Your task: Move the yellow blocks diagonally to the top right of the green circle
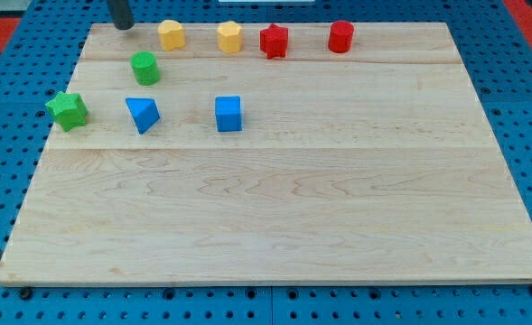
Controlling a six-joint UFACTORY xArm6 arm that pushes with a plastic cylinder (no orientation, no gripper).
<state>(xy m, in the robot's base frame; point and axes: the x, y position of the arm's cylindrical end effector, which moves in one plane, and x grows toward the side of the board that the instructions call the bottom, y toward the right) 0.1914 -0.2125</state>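
Desk (275, 226): pale wood board on a blue pegboard (4, 54); the whole lower half bare, all blocks crowded in the upper third

Rod, my tip (121, 26): at the board's top-left corner, resting just at the edge; there is no hand on this arm, so nothing spread, pressed or pinching

Blue cube (229, 114) and blue wedge (143, 114): middle row, left half

Green star (68, 110): left edge, beside the wedge

Red star (274, 41) and red cylinder (340, 37): top row, right of the yellows

Yellow blocks (172, 34) (230, 37): top row, side by side, apart; the near one lies just right of my tip, the far one beyond it on the same line

Green circle (144, 68): below and right of my tip, left-below the near yellow

Key relation: both yellows sit up and right of the circle already; judged nearly done, any push running rightward along the top row
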